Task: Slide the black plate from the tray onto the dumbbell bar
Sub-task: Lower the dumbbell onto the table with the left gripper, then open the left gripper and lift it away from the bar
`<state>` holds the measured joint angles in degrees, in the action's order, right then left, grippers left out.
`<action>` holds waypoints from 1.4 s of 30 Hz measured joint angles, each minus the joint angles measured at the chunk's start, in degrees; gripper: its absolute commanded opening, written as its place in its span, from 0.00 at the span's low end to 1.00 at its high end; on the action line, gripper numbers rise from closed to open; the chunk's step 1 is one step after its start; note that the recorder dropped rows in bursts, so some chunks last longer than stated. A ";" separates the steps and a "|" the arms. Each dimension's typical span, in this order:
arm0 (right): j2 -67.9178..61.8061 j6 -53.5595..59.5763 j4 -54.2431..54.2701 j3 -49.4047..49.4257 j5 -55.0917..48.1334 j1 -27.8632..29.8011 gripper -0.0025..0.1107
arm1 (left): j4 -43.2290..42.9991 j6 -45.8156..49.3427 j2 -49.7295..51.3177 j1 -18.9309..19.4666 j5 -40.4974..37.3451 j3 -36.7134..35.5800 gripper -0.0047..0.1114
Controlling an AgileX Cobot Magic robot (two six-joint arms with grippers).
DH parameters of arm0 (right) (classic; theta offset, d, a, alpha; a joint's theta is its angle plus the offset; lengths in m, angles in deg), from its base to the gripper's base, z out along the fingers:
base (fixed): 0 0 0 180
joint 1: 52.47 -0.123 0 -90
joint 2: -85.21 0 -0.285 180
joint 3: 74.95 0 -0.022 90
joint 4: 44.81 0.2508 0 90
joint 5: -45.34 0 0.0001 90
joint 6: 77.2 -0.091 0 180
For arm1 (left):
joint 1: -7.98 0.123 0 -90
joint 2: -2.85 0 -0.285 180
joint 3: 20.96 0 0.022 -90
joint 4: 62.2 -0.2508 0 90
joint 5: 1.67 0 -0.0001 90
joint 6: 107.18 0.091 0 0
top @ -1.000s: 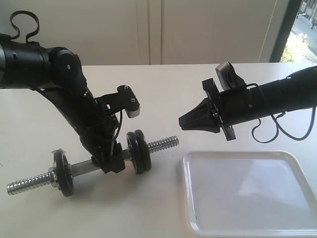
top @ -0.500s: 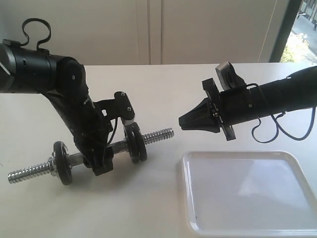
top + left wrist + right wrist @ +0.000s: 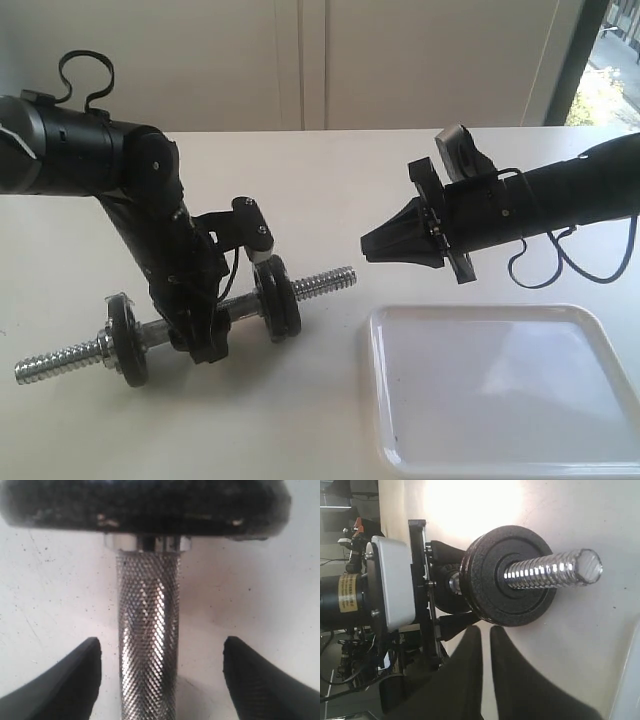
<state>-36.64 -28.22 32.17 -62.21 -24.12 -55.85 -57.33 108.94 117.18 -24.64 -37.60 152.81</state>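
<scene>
Cobot Magic, weights rig: the black plate [image 3: 288,305] sits threaded on the dumbbell bar [image 3: 325,285]. It is the outer of two discs toward the bar's right-hand end in the ext. view, tight against its twin disc [image 3: 264,292], w/ bare silver thread poking out beyond it. The white tray [image 3: 600,330] lies on the pale table [image 3: 330,170] at lower right, well apart from plate and bar. A lone third disc [image 3: 128,340] rides near the bar's opposite end. The discs rest on the table.

The left gripper [image 3: 205,345] straddles the knurled grip between the lone disc and the pair. Its wrist cam shows two dark fingers [image 3: 65,680] standing apart on either side of the shaft, w/ pale table visible in the gap each side, so the jaws are wide and clear of the metal there. A black disc rim [image 3: 145,505] crosses that view beyond the fingers; which disc it is can't be told.

The right gripper [image 3: 368,247] hangs over the table between the bar's tip and the tray, nose aimed at the threaded end but apart from it. Its wrist cam shows the fingers [image 3: 465,680] pinched together, only a thin slit between them — the plate's face and the threaded stub lie just past the tips.
</scene>
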 measured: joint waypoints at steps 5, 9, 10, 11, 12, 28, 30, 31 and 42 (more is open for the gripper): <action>0.00 0.00 0.00 0.00 0.00 0.00 0.08 | 0.00 -0.10 -0.04 0.00 0.00 0.00 0.72; 0.00 0.00 0.00 0.00 0.00 0.00 0.08 | 0.00 -0.10 -0.04 0.00 0.00 0.00 0.72; 0.00 0.00 0.00 0.00 0.00 0.00 0.08 | 0.00 -0.10 -0.04 0.00 0.00 0.00 0.72; 0.00 0.00 0.04 0.00 0.00 0.00 0.08 | 0.00 -0.10 -0.04 0.00 0.00 0.00 0.72; 0.00 0.00 0.04 0.00 0.00 0.00 0.08 | 0.00 -0.10 -0.04 0.00 0.00 0.00 0.72; 0.00 0.00 0.13 0.00 0.00 0.00 0.08 | 0.00 -0.45 -0.04 0.00 0.35 0.00 0.72; 0.00 0.00 0.13 0.00 0.00 0.00 0.08 | 0.00 -0.55 -0.04 0.00 0.35 0.00 0.72; 0.00 0.00 0.13 0.00 0.00 0.00 0.08 | 0.00 -0.55 -0.04 0.00 0.35 0.00 0.71; 0.00 0.00 0.13 0.00 0.00 0.00 0.08 | 0.00 -0.55 -1.18 0.00 0.43 0.00 0.71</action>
<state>-36.64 -28.22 32.31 -62.21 -24.12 -55.85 -57.33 108.39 116.00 -24.64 -37.16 152.81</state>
